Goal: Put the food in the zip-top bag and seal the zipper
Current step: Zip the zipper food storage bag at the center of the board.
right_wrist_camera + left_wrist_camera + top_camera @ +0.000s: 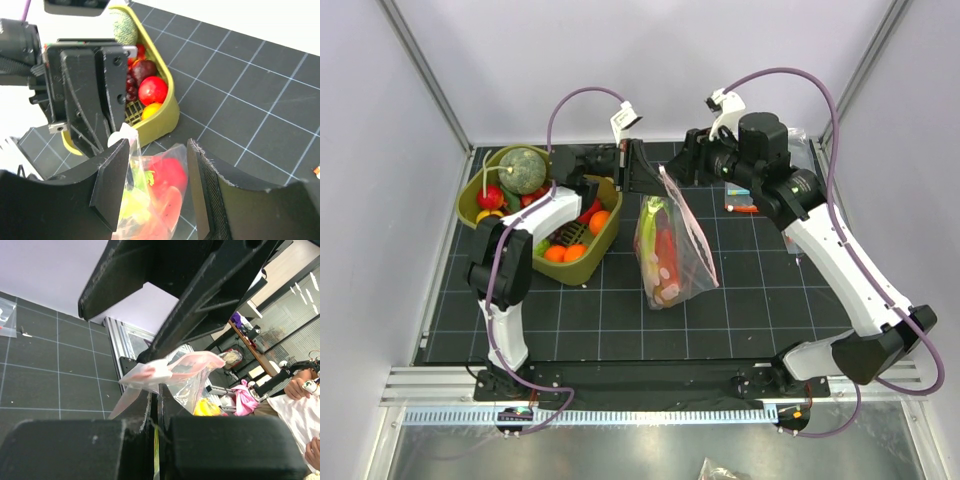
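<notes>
The bag (pixel 688 262) stands mid-worktop (pixel 770 300), just right of the bin (pixel 588 265). Its long axis is upright, with the zipper (pixel 172 371) on top and food (pixel 665 255) inside. The left tool (pixel 645 170) is clamped on the zipper. The right tool (pixel 157 175) is apart over the mouth.

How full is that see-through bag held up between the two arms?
Partly full: red, green and yellow toy food shows through the bag, whose mouth the left gripper pinches. More sits in the bin.
</notes>
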Robot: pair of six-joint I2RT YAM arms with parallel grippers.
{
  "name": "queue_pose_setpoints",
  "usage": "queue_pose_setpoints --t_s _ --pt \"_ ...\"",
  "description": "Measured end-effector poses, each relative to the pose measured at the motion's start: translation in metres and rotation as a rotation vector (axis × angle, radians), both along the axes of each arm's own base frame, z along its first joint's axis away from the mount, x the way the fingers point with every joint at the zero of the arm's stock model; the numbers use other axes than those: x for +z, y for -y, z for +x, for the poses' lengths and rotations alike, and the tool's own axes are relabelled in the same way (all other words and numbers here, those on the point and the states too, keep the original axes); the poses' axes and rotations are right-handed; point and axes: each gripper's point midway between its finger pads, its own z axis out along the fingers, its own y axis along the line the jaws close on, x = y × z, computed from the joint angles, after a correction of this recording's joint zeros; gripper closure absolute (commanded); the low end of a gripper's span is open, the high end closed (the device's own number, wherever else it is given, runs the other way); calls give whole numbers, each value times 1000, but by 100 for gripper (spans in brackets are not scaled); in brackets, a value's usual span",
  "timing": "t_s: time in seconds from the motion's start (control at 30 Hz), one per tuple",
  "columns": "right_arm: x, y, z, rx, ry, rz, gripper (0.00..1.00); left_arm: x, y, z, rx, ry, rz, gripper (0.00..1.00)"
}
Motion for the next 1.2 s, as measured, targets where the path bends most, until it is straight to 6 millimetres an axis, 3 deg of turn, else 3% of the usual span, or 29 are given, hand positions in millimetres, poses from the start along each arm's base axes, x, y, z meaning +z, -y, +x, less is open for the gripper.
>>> queue_pose_setpoints --t_s 0.23,0.47,0.63,1.0,1.07,1.1,1.2 --pt "6 4 3 -38 6 22 44 -3 0 0 -1 -10 6 100" --pt "21 -6 -4 15 24 88 44 -5 0 0 -2 -16 9 100" --pt "26 -14 -13 73 25 128 50 -9 1 2 -3 -36 16 100" --pt "-4 -19 -18 107 -45 111 57 -14 2 4 -6 -52 25 100" --pt "-5 -19 -18 107 -46 109 72 -14 2 3 -8 -51 26 100" --pt "-5 -19 -18 106 -47 110 86 -14 1 3 -8 -51 26 100" --pt "-5 -19 -18 102 -51 111 99 -14 1 3 -9 -51 27 100"
